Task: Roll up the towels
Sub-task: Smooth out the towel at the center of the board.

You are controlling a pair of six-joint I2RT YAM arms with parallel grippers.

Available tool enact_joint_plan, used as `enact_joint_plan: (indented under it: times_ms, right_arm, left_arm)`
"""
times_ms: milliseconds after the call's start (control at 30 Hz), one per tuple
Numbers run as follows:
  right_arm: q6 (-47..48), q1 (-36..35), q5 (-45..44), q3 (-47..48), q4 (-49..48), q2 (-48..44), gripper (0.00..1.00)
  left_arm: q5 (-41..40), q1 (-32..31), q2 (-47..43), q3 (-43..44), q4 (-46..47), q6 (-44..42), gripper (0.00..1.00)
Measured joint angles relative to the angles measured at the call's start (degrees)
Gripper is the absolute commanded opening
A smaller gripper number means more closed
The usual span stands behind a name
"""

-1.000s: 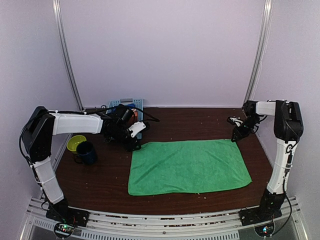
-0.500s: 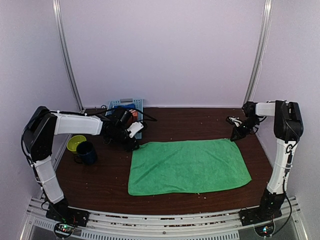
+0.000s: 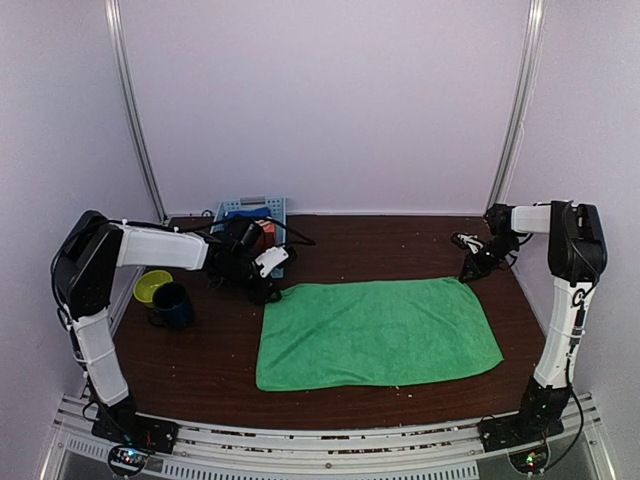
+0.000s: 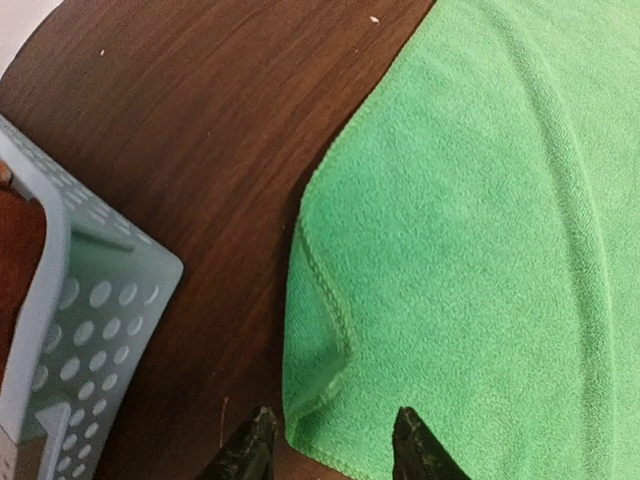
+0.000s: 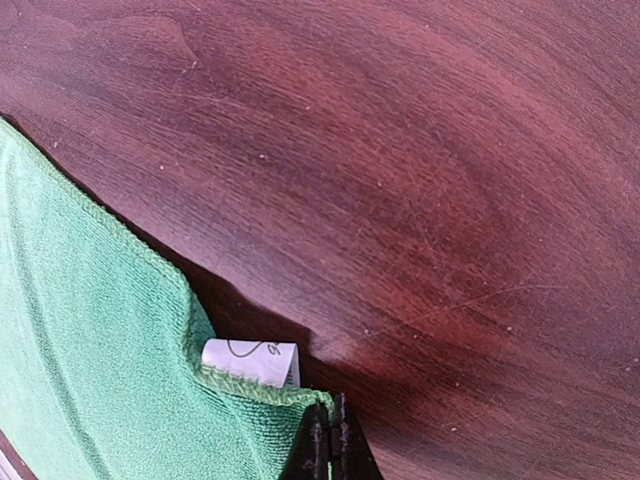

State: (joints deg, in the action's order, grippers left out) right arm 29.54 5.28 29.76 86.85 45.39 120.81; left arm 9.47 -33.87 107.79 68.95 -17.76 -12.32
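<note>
A bright green towel lies spread flat in the middle of the brown table. My left gripper is low at its far left corner, open. In the left wrist view the left gripper straddles that folded-over corner of the green towel with its two fingertips. My right gripper is at the far right corner. Seen from the right wrist, the right gripper is shut on the hem of the green towel, which is raised slightly, with a white tag showing under it. A rust cloth shows inside the basket.
A pale blue perforated basket stands at the back left, its corner close to the left gripper. A yellow-green bowl and a dark mug sit at the left edge. Walls close in on both sides.
My right gripper has shut on the towel's far right corner. The left gripper has shifted slightly towards the far left corner and stays open.
</note>
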Motion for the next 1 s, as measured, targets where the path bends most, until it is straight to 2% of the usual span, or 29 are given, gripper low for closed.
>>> enact_joint_plan:
  times_ms: [233, 300, 433, 567, 667, 1000]
  right_arm:
    - [0.0, 0.0, 0.4, 0.0, 0.2, 0.1, 0.00]
    - [0.0, 0.0, 0.5, 0.0, 0.2, 0.1, 0.00]
    - [0.0, 0.0, 0.5, 0.0, 0.2, 0.2, 0.00]
    - [0.0, 0.0, 0.7, 0.0, 0.2, 0.3, 0.00]
    - [0.0, 0.0, 0.9, 0.0, 0.2, 0.3, 0.00]
    - [0.0, 0.0, 1.0, 0.0, 0.3, 0.3, 0.00]
  left_arm:
    - [0.3, 0.0, 5.1, 6.6, -0.3, -1.9, 0.24]
    - [0.4, 0.0, 5.3, 6.7, -0.4, -2.4, 0.25]
    - [0.7, 0.0, 5.4, 6.7, -0.7, -3.0, 0.38]
    - [1.3, 0.0, 5.4, 6.7, -1.8, -3.5, 0.40]
    - [1.6, 0.0, 5.2, 6.4, -2.1, -4.0, 0.39]
    - [2.1, 0.0, 5.1, 6.0, -3.4, -5.2, 0.23]
